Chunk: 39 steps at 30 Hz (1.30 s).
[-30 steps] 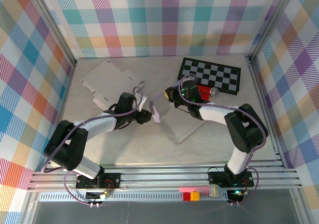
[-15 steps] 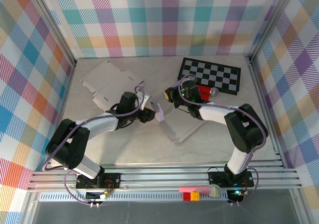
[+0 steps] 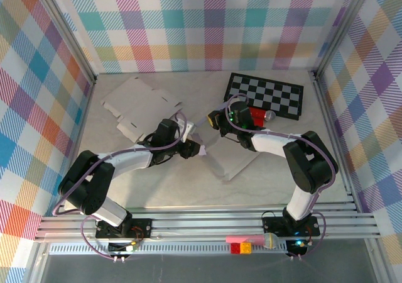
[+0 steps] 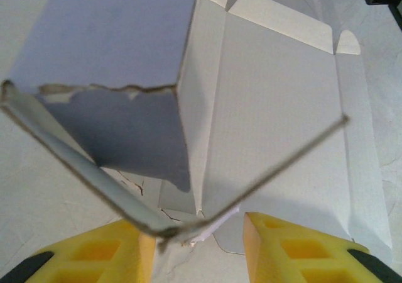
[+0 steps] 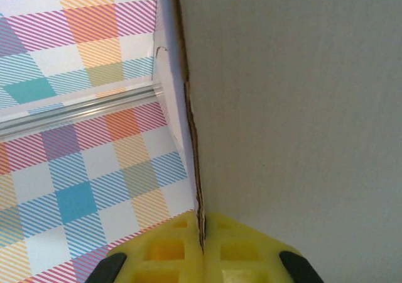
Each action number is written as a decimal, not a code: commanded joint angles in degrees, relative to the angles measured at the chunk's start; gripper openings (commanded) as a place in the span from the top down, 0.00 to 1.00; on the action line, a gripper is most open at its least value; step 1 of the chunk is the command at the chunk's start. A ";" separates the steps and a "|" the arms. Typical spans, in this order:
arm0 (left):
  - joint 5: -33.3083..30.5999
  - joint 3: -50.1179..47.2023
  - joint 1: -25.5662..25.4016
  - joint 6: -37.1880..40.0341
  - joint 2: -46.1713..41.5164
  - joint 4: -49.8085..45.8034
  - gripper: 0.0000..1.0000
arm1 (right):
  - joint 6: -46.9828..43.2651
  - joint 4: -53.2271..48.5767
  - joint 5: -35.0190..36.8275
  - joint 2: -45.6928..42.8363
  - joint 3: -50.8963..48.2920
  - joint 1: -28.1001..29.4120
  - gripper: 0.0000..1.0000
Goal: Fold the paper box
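A spare cardboard sheet [image 3: 135, 97] lies far left on the bench [image 3: 157, 188]. The left claw [image 4: 198, 233] stands part-open astride the raised crease of the paper box [image 3: 235, 160], mid-bench; whether it pinches I cannot tell. The box's flat panels stretch rightward from that claw, the nearer one to the fold. The right claw [image 5: 202, 236] is clamped on the box's far edge. A checkerboard [image 3: 267, 95] lies far right.
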 commanded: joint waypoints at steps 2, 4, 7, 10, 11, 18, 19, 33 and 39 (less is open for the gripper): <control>-1.44 0.90 -0.44 -0.17 1.46 1.16 0.62 | 0.05 0.58 -1.34 -1.48 -1.15 -0.46 1.00; -2.75 1.67 -0.79 -0.75 1.75 1.17 0.63 | -0.27 3.26 -1.30 -1.65 -2.60 -0.41 1.00; -6.84 2.75 -2.31 -1.22 2.25 -0.43 0.64 | -0.10 11.12 -1.41 -1.61 -5.68 -0.42 1.00; -11.10 2.72 -4.10 -2.07 2.39 -0.49 0.65 | 0.10 16.94 -1.69 -1.65 -8.55 -0.46 1.00; -12.80 2.47 -4.70 -2.63 2.39 -0.30 0.65 | 0.15 17.82 -1.77 -1.93 -9.37 -0.42 1.00; -20.00 2.06 -8.02 -5.19 2.27 0.82 0.71 | 0.70 21.40 -1.89 -2.82 -13.32 -0.43 1.00; -21.23 2.20 -8.47 -5.71 2.45 0.88 0.72 | 0.72 21.79 -1.91 -2.75 -13.58 -0.46 1.00; -36.02 3.43 -14.10 -14.45 3.32 2.14 0.70 | -0.57 27.47 -1.98 -3.71 -18.72 -0.26 1.00; -38.27 5.23 -15.69 -15.91 4.79 1.85 0.70 | -0.65 29.93 0.19 -2.15 -20.30 0.53 1.00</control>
